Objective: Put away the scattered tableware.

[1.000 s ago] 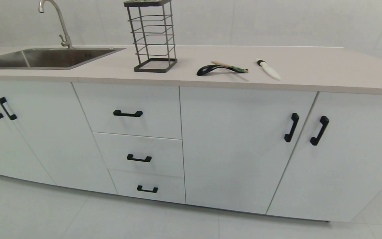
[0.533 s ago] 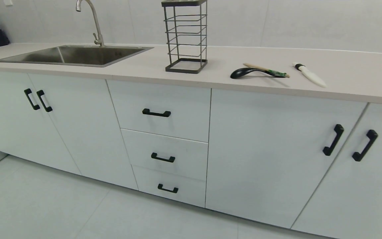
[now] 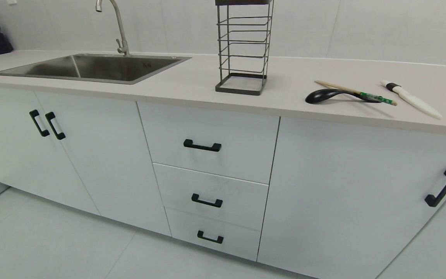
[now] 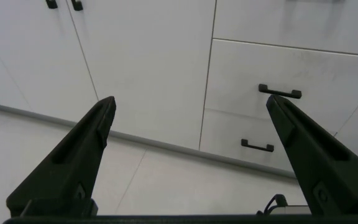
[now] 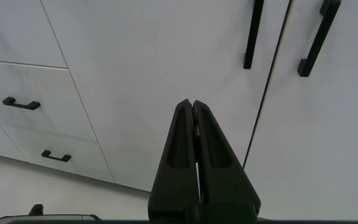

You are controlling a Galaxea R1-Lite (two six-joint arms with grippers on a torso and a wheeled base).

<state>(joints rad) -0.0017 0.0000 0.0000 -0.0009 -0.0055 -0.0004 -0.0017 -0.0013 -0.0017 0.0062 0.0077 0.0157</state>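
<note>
1. Wire rack [image 3: 243,50]: stands upright on the tabletop [image 3: 192,83], a tall open frame of dark wire on a rectangular base. All positions below are given relative to this rack.

2. Tableware, all lying flat on the tabletop to the right of the rack:
- Black spoon [image 3: 323,95]: nearest the rack but well apart from it, with its bowl toward the rack and its handle pointing away.
- Chopsticks [image 3: 356,93]: light wood with a green band at the far end. They lie just behind the spoon and along its handle, and appear to touch it near the handle tip.
- Knife [image 3: 410,99]: white, with a dark band on its handle. It lies farthest from the rack, beyond the chopsticks and apart from them.

3. Sink [image 3: 91,68]: set into the tabletop to the left of the rack, with the faucet [image 3: 116,23] at its rear edge.

4. Drawers [image 3: 227,186]: a stack of 3 with black handles, directly below the rack in the cabinet front.

5. Left tool [image 4: 190,102]: fingers spread wide apart, holding nothing. It faces the lower drawers, well below the rack.

6. Right tool [image 5: 193,104]: fingers pressed together, holding nothing. It faces a cabinet door [image 5: 166,62] below and to the right of the rack.
</note>
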